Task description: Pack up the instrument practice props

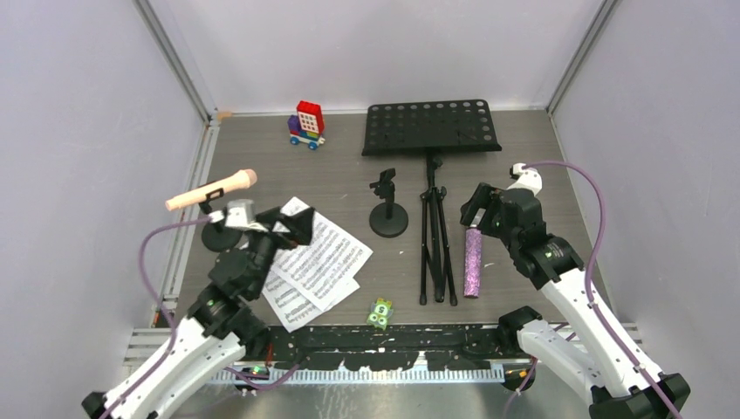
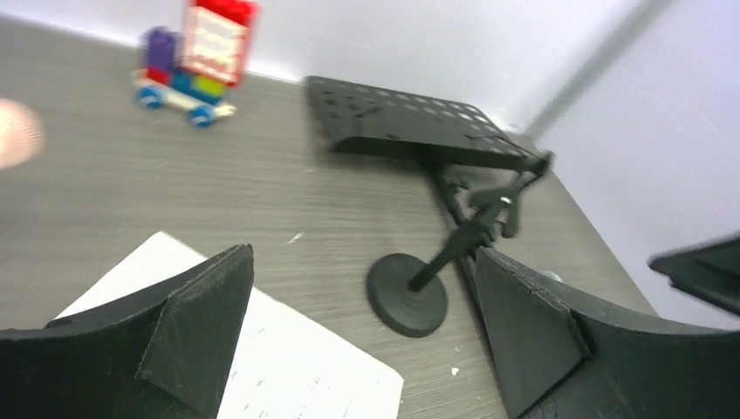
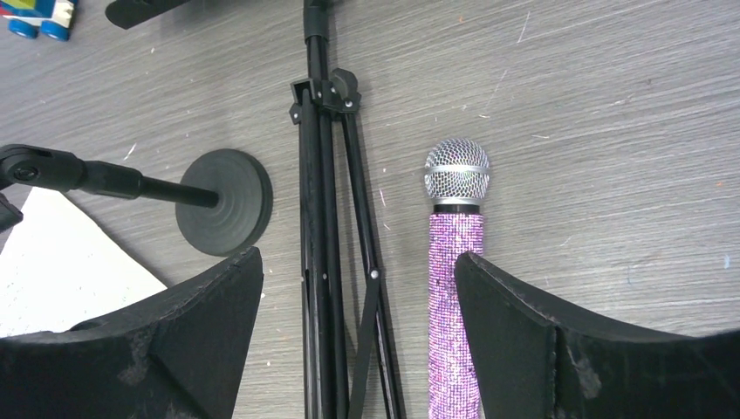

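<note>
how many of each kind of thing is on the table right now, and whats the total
microphones: 2 (pink microphone, purple glitter microphone)
mic mounts: 2 (centre mic mount, left mic mount)
music stand: 1
sheet-music pile: 1, overlapping pages counted as one pile
toy brick vehicle: 1
green dotted piece: 1
total: 8
</note>
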